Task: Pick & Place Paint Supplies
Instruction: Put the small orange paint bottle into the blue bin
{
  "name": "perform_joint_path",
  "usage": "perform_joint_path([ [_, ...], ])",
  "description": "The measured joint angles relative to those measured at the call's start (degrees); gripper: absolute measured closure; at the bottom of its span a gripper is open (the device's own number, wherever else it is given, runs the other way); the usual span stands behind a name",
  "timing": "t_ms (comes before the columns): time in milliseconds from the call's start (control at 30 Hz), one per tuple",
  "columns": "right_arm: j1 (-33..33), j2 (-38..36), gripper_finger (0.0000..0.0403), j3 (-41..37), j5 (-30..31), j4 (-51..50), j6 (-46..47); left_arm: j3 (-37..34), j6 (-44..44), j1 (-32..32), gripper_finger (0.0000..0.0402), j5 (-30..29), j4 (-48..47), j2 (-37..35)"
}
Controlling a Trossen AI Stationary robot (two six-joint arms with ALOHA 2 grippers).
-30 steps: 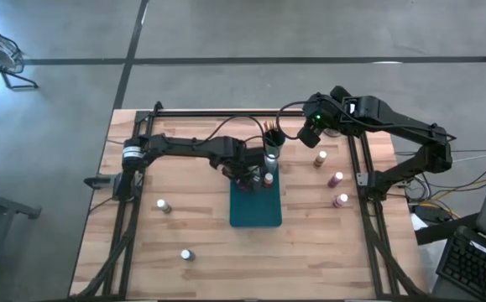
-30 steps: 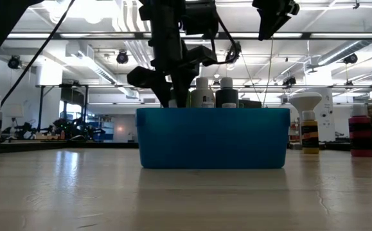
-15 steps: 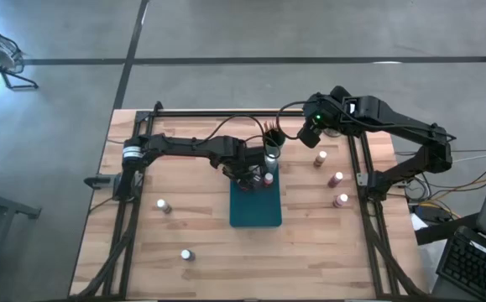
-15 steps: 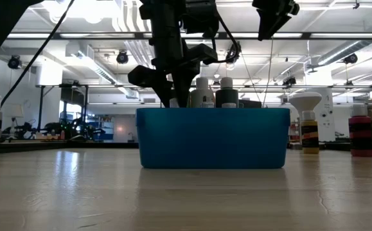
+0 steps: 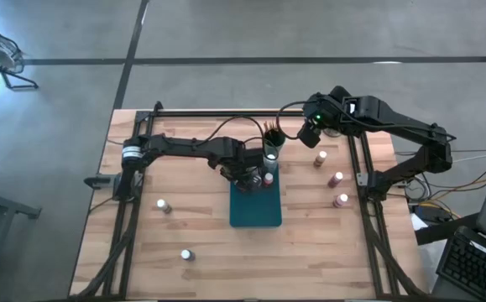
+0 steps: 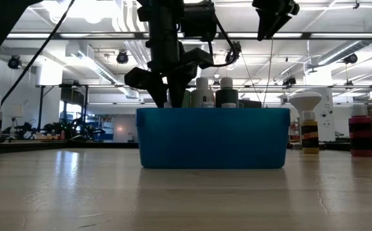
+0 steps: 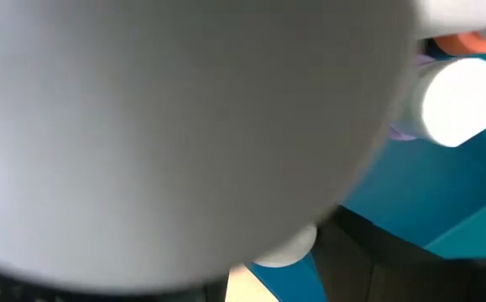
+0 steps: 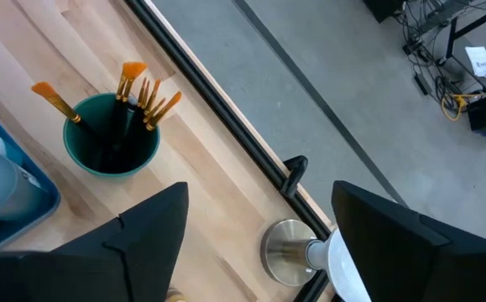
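Taking the table's far edge as twelve o'clock in the high view, the left claw (image 5: 249,177) is reaching down into the twelve-o'clock end of the tray (image 5: 256,215). Its own camera is being blocked by a grey blur, so I cannot tell whether its jaws are gripping anything. Past that blur, a white bottle cap (image 7: 462,101) is showing against the tray's teal floor. In the low view, two capped bottles (image 6: 203,94) are standing up over the tray's wall just beside this claw.

The right claw (image 8: 259,201) is hovering high, at about one o'clock from the tray. Its jaws are standing wide with nothing between them. Below it, at the tray's twelve o'clock, a cup (image 8: 112,147) is holding the brushes (image 8: 146,96) bristles up. A domed stand (image 8: 305,250) is sitting near the table's far rail.

Loose bottles are waiting on the bare wood. At three o'clock of the tray, three are standing in a line: a brown one (image 5: 320,158), then two reddish ones (image 5: 337,179). At nine o'clock one bottle (image 5: 164,205) is standing alone, and at about seven o'clock another (image 5: 187,254) is standing well apart from the tray.
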Motion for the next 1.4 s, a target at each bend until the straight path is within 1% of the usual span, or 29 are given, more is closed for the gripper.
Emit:
perform_joint_path([
  [333,0.0,0.0,0.0087,0.0,0.0,0.0,0.0,0.0,0.4,0.0,0.0254,-0.1,0.7,0.0],
  [700,0.0,0.0,0.0063,0.0,0.0,0.0,0.0,0.0,0.4,0.0,0.0180,-0.1,0.8,0.0],
  [800,0.0,0.0,0.0054,0.0,0.0,0.0,0.0,0.0,0.2,0.0,0.0172,-0.1,0.8,0.0],
  [967,0.0,0.0,0.0045,0.0,0.0,0.0,0.0,0.0,0.1,0.0,0.0170,-0.1,0.9,0.0],
  [1133,0.0,0.0,0.0047,0.0,0.0,0.0,0.0,0.0,0.1,0.0,0.0170,0.0,1.0,0.0],
  [1400,0.0,0.0,0.0068,0.0,0.0,0.0,0.0,0.0,0.0,0.0,0.0170,1.1,1.1,0.0],
])
